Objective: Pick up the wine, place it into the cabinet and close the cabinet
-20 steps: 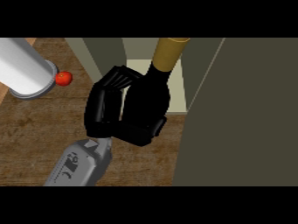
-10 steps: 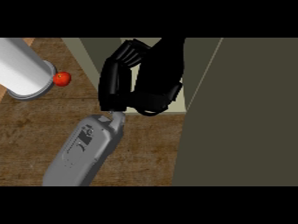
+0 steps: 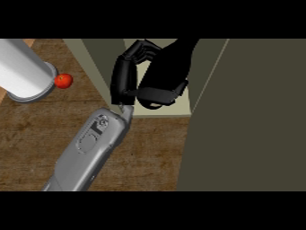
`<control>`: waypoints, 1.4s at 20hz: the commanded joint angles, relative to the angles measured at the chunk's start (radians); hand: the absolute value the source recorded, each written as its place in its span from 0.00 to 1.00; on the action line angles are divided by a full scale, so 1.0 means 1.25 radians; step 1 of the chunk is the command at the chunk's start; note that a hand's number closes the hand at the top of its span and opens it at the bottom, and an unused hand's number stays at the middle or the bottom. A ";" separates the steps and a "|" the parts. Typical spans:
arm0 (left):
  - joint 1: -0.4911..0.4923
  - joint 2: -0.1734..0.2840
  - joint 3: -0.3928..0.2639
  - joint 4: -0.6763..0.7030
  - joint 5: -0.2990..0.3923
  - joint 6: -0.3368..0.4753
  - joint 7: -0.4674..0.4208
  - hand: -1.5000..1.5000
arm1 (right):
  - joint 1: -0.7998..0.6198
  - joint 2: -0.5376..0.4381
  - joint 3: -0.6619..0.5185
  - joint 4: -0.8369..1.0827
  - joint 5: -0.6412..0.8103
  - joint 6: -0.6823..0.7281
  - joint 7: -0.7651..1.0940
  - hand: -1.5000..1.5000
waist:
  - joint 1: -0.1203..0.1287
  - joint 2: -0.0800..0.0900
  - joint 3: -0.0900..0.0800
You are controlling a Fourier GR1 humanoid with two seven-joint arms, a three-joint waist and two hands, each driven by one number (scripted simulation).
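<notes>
Toward the counter's (image 3: 23,148) left edge I see a large white cylinder (image 3: 16,67) standing upright on the wood, with a small red fruit (image 3: 63,81) touching its rim; neither has shifted over the last second. Right of them, my one visible forearm (image 3: 92,148) rises from the lower edge and ends in the hand (image 3: 132,76), which has travelled up and rightward and now sits inside the open cabinet (image 3: 162,112), above the pale shelf floor. Which arm this is I cannot settle from the view; it enters left of centre, so I take it as the left, and no other hand shows. A second ago the wine (image 3: 175,67) showed a tan neck poking out above the fingers; now I make out only a dark mass against the hand, running up into the cabinet's shadow, so I judge the bottle is in the grasp and already past the cabinet's front edge. The fingers (image 3: 142,49) curl round that dark shape, closed on it rather than spread. Whether the bottle's base touches the shelf is hidden. At the far right the cabinet door (image 3: 255,117) stands open, filling that side of the view. My reading: carrying is nearly done; setting down, releasing, backing out and swinging the door shut remain.
</notes>
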 commanded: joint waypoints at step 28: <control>-0.133 -0.002 -0.065 0.507 0.206 0.057 -0.319 1.00 | 0.021 0.003 -0.043 -0.044 -0.110 0.037 0.005 0.00 | -0.018 0.004 0.000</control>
